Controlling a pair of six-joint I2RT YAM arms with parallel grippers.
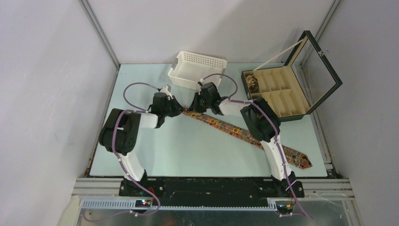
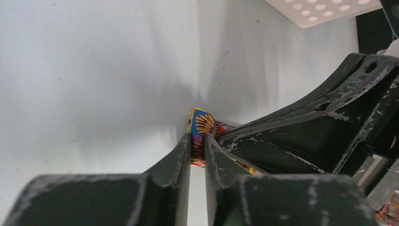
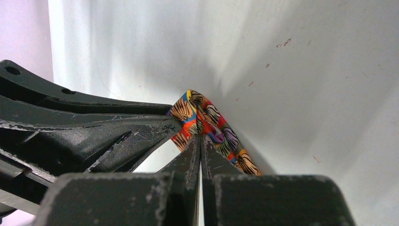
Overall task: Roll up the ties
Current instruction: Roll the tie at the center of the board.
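The left hand pinches the narrow end of the patterned necktie. The right hand, fingers pressed together, nips the same small fold just beside it (the two hands almost touch). The rest of the necktie trails flat across the tabletop, back past the right hand. The first turn looks to be starting: roll tight, edges aligned, alternating grips so the coil cannot spring loose.
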